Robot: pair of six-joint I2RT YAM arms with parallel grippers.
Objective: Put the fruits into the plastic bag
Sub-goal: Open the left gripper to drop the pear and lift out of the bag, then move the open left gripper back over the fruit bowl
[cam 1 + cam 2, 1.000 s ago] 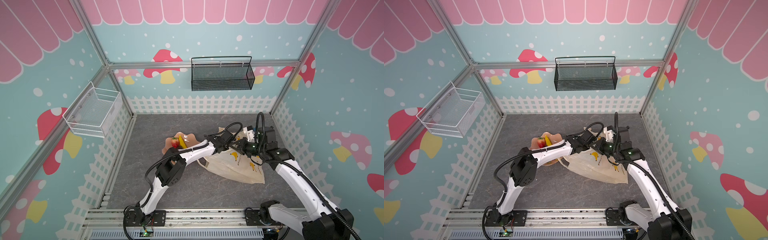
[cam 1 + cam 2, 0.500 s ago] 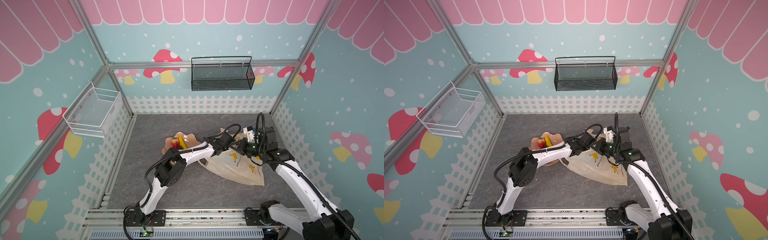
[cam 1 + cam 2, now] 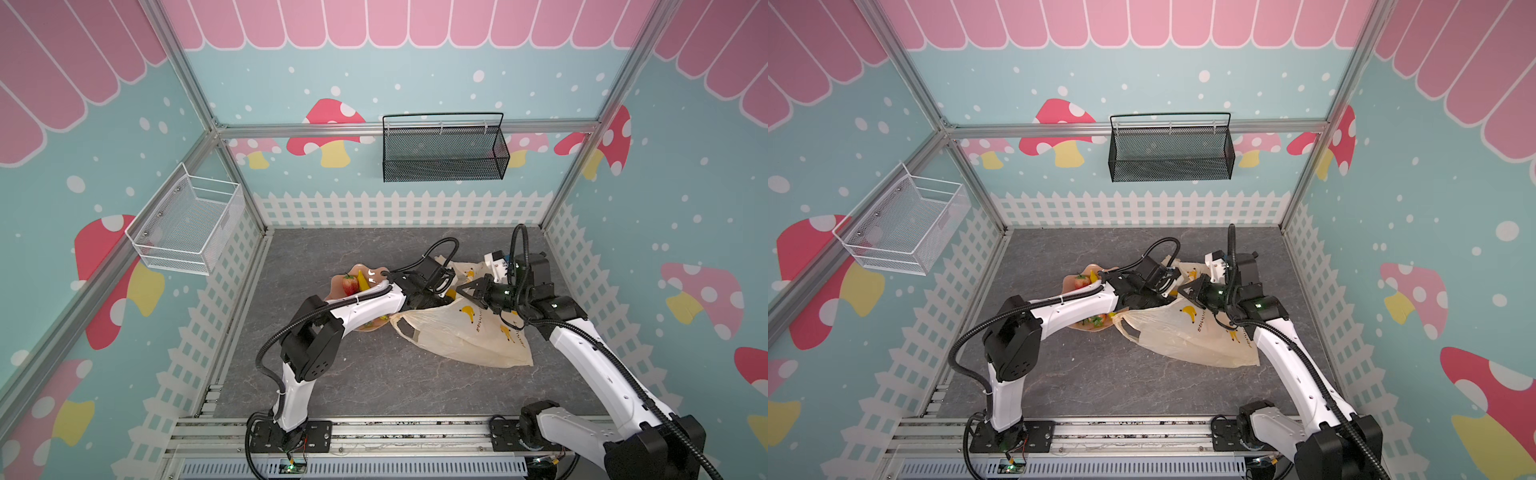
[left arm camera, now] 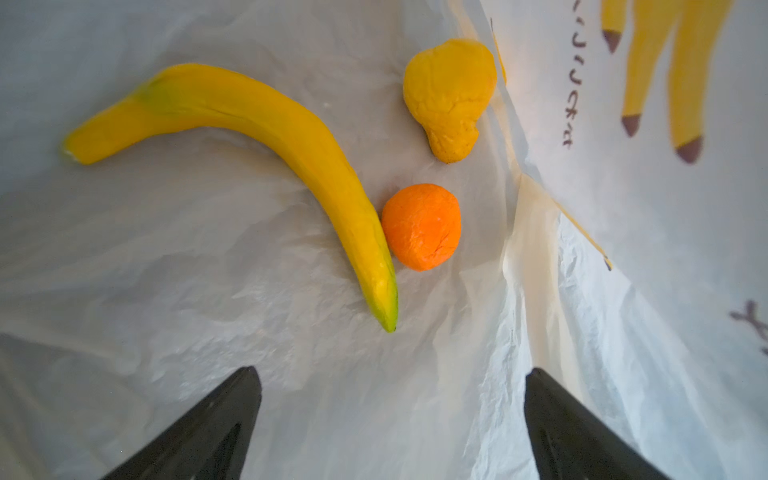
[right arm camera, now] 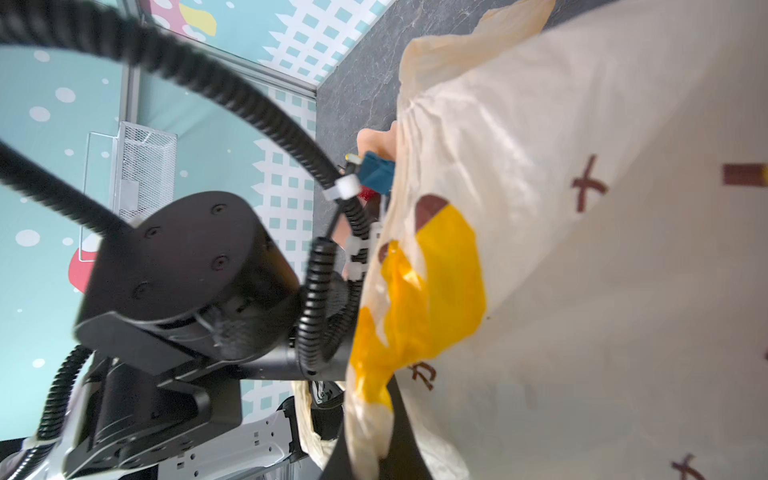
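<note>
Left tool (image 4: 390, 374) stands spread wide inside the bag (image 4: 208, 249), holding nothing. Just ahead lies a curved banana (image 4: 257, 137), its green tip pointing back toward the tool and its side touching an orange (image 4: 420, 227). Farther ahead, a pear (image 4: 451, 93) points its narrow end toward the tool. Right tool (image 3: 461, 291) pinches the bag's rim.

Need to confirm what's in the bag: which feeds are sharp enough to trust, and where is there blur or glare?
Left wrist view: banana, orange and pear sharp, evenly lit through the plastic bag; left fingers blurred. Right wrist view: bag close to the lens, smeared. In a top view: sharp, small glare on the dish rim.
</note>
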